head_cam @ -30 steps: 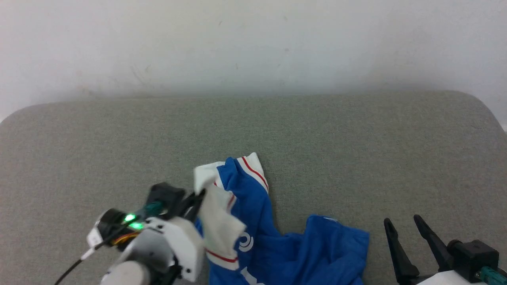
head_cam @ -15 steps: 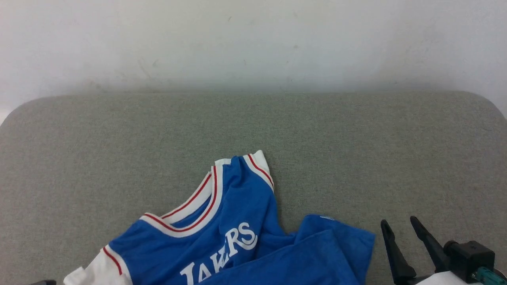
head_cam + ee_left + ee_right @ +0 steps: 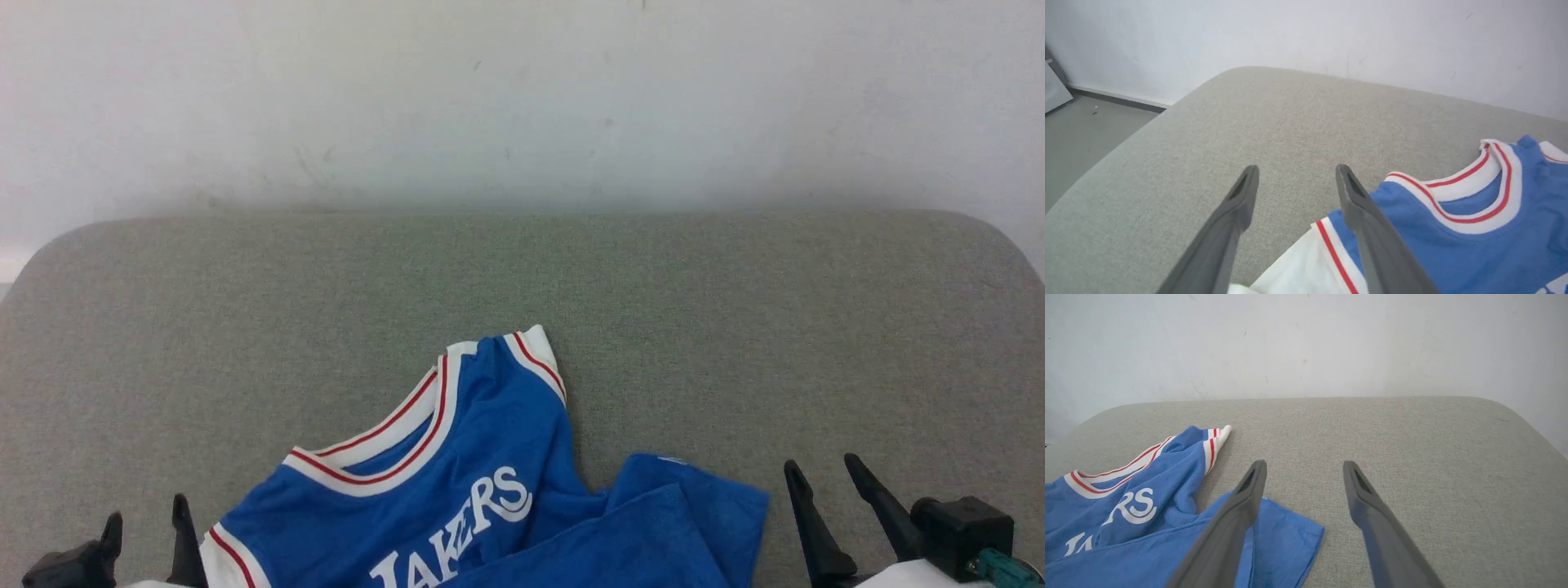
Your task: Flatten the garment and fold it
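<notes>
Blue jersey garment (image 3: pixel 482 498), just released, half spread on grey bench (image 3: pixel 522 278).
Left fingers (image 3: pixel 186 551), clamped on its white sleeve a second ago, now stand apart and empty at its left edge; collar and lettering face up, right side still doubled over, so flattening is unfinished. Right fingers (image 3: pixel 812 527) apart, empty, beside the hem. Soft knit, red-striped trim; bench coarse-woven.
</notes>
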You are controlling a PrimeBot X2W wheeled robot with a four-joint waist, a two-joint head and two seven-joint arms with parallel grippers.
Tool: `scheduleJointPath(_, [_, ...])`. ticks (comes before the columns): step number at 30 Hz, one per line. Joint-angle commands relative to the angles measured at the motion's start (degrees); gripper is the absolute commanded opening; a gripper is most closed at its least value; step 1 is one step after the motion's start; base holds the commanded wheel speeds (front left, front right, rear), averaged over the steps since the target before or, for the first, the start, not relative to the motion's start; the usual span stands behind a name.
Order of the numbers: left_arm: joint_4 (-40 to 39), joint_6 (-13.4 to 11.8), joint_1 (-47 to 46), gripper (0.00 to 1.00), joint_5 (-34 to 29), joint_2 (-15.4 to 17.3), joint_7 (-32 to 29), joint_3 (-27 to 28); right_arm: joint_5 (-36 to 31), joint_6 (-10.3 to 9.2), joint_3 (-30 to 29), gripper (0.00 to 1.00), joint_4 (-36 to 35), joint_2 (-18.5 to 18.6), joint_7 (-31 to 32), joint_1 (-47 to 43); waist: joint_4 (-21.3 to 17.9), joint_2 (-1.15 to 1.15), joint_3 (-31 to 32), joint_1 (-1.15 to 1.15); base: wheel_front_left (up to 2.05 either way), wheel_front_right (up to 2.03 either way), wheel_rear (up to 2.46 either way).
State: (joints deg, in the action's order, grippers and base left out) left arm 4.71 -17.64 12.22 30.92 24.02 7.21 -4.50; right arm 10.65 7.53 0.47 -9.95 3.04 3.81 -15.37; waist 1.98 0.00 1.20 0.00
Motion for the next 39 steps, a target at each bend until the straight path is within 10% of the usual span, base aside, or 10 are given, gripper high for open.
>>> scheduleJointPath(1, [-0.59, 0.45, -1.0, 1.0, -0.82, -0.07, 1.14, -0.32, 0.16, -0.04, 0.13, 1.0, 0.1, -0.16, 0.16, 0.26, 0.05, 0.0, 0.84, 0.0, 0.0, 0.0, 0.0])
scheduleJointPath(16, [-7.69, 7.73, -1.05, 1.0, -9.54, -8.21, 7.76, -4.1, 3.89, -0.04, 3.73, 1.0, 7.79, -0.16, 2.95, 3.28, -0.18, 0.0, 2.85, 0.0, 0.0, 0.0, 0.0])
scheduleJointPath(39, [-8.84, 18.19, -9.92, 1.0, -17.8, -19.57, 7.78, -2.5, 16.53, -0.04, 14.98, 1.0, 60.57, 0.03, 17.76, 54.08, 16.02, 0.0, -10.04, 0.0, 0.0, 0.0, 0.0])
